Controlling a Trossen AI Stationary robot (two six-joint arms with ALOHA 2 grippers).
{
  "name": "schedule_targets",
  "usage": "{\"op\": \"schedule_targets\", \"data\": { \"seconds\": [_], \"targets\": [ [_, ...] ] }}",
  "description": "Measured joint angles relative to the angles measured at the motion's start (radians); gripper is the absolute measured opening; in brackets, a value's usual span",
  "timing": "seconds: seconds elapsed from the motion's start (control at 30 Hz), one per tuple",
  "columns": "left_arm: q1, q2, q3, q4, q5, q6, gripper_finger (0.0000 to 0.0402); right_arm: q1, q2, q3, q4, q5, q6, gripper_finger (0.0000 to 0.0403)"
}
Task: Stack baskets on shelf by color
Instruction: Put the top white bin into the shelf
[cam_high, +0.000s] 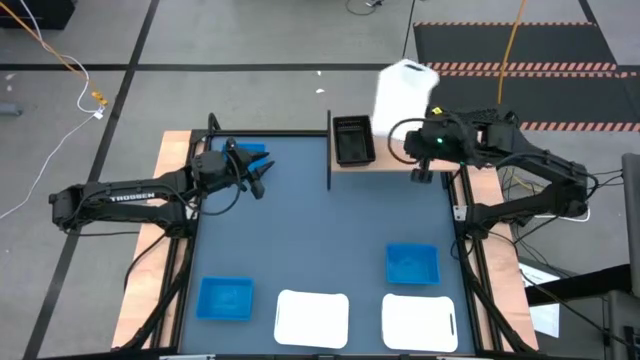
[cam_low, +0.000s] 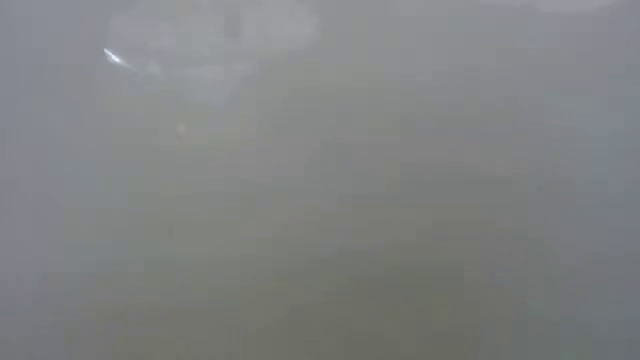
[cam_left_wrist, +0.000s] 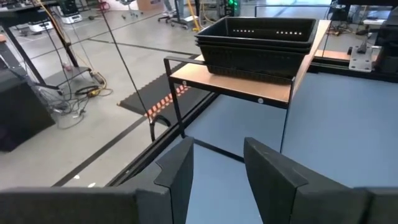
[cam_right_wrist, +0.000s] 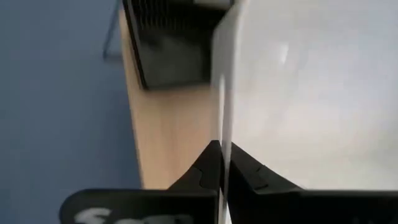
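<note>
— White basket (cam_right_wrist: 311, 93) fills the right wrist view; the right gripper (cam_right_wrist: 222, 163) has its fingers pinched shut on that basket's wall, holding it tilted above the shelf (cam_right_wrist: 171, 130), just beside the black basket (cam_right_wrist: 171, 53).

— And the black one?

— It sits on the shelf's left part (cam_high: 352, 139); seen from above, the white basket (cam_high: 404, 92) hangs over the shelf's right part.

— The other arm?

— Left gripper (cam_high: 262, 178) waits over the table's far left, fingers (cam_left_wrist: 177, 171) partly open, holding nothing; two blue baskets (cam_high: 225, 298) (cam_high: 412, 264) and two white ones (cam_high: 312, 318) (cam_high: 420, 322) lie along the near table (cam_high: 320, 230).
</note>
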Motion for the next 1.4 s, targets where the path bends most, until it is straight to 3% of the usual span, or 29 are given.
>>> {"op": "schedule_targets", "data": {
  "seconds": [0.27, 0.6, 1.13, 1.4],
  "targets": [
    [0.001, 0.0, 0.0, 0.001, 0.0, 0.011, 0.0145, -0.079, 0.084, -0.029, -0.048, -0.211, 0.056, 0.0],
    [0.002, 0.0, 0.0, -0.001, 0.0, 0.015, 0.0145, -0.124, 0.176, -0.069, -0.064, -0.21, -0.035, 0.0],
    [0.03, 0.0, 0.0, -0.001, 0.0, 0.006, 0.0145, -0.147, 0.039, -0.071, -0.036, -0.205, -0.088, 0.0],
    [0.033, 0.0, 0.0, 0.0, 0.0, -0.002, 0.0145, -0.231, 0.076, -0.071, -0.073, -0.2, -0.087, 0.0]
  ]
}}
